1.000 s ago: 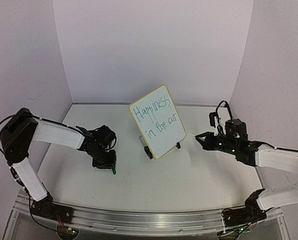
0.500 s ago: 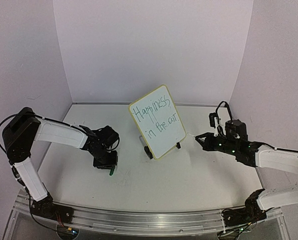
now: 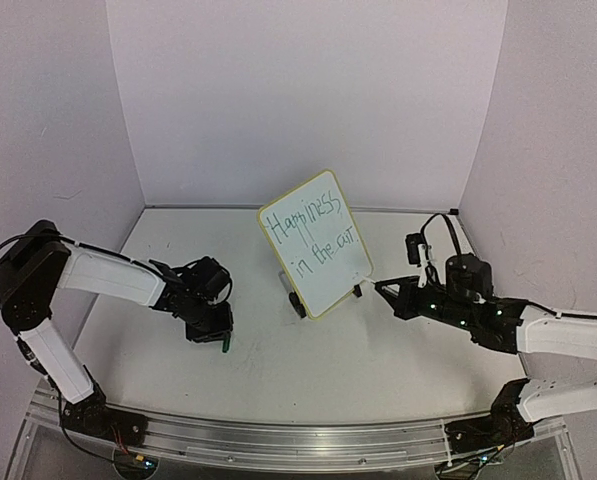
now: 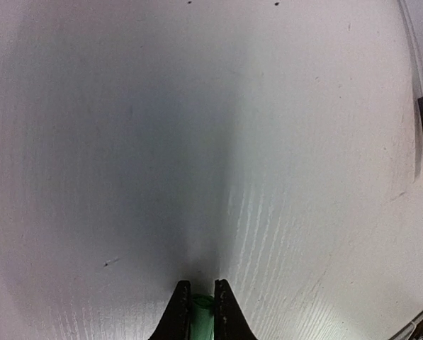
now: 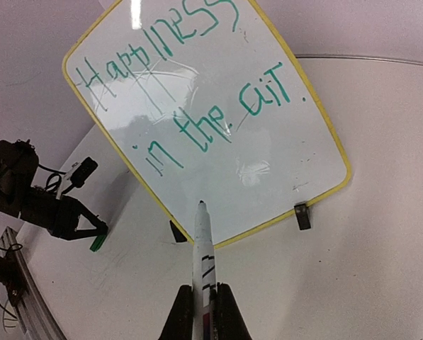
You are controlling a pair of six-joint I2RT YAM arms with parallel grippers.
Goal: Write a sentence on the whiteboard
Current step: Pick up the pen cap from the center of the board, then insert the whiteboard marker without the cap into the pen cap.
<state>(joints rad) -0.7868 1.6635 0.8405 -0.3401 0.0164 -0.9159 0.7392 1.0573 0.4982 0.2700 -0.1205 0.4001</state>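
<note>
My right fingers (image 5: 204,296) grip the marker (image 5: 201,244) and have moved closer to the whiteboard (image 3: 328,285), which stands mid-surface (image 3: 378,345). The sentence (image 5: 204,129) is complete now. My left fingers (image 4: 198,303) pinch the green cap (image 4: 202,310).

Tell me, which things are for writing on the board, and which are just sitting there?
For the job: whiteboard, sentence, marker in the right tool, green cap in the left tool.
Just there: metal rail along the front.
</note>
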